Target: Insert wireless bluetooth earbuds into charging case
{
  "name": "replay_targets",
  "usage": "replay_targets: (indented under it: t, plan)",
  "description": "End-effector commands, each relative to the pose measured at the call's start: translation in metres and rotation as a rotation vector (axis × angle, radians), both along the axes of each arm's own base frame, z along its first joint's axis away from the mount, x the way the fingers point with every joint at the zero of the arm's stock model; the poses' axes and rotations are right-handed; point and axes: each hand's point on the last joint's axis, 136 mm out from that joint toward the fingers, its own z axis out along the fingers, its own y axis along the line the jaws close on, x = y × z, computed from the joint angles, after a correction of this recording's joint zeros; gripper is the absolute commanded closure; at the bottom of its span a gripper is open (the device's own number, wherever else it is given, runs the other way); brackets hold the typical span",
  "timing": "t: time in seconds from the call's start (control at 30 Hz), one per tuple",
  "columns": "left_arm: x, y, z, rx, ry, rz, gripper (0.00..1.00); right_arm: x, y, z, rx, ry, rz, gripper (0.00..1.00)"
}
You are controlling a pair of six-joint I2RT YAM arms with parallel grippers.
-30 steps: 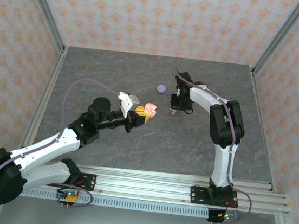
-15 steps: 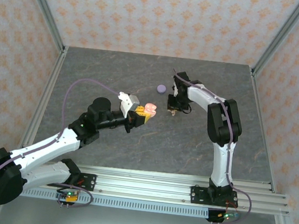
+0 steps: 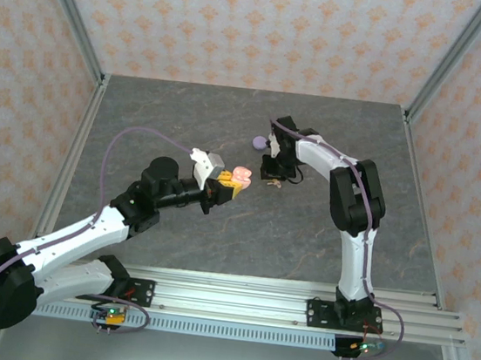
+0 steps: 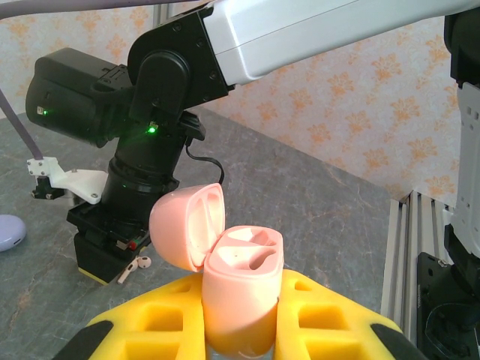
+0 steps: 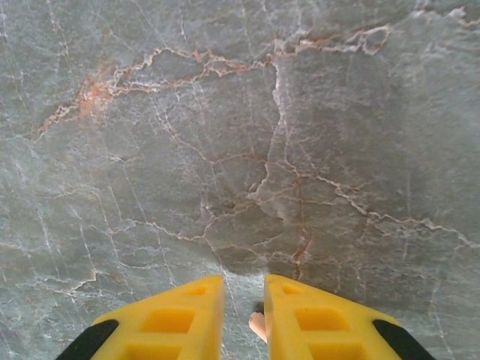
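The charging case is pink and stands upright between the yellow fingers of my left gripper, which is shut on it. Its lid is flipped open and both sockets look empty. From above, the case is at mid-table with the left gripper to its left. My right gripper hovers just right of the case, pointing down. A small pinkish earbud lies on the table below its nearly closed fingers. In the left wrist view that earbud pokes out under the right gripper.
A pale purple disc lies on the grey marble table behind the right gripper, partly hidden by the arm, and its edge appears in the left wrist view. Metal frame posts and patterned walls enclose the table.
The right arm has moved left, toward the case and in front of the purple disc. The left arm and the case have stayed still.
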Motion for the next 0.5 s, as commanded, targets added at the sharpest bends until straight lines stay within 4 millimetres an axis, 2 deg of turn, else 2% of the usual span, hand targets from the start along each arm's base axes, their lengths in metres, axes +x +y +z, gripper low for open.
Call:
replay_targets:
  t: [0.0, 0.3, 0.47]
  plan:
    - [-0.004, 0.000, 0.005, -0.011, -0.008, -0.003, 0.85, -0.008, 0.002, 0.009, 0.008, 0.002, 0.037, 0.78]
    - [-0.003, 0.000, 0.003, -0.007, -0.005, 0.000, 0.85, -0.016, 0.000, 0.032, 0.060, -0.057, 0.009, 0.78]
    - [-0.003, 0.000, 0.002, -0.005, -0.003, -0.001, 0.85, -0.022, -0.004, 0.036, 0.073, -0.067, -0.052, 0.77]
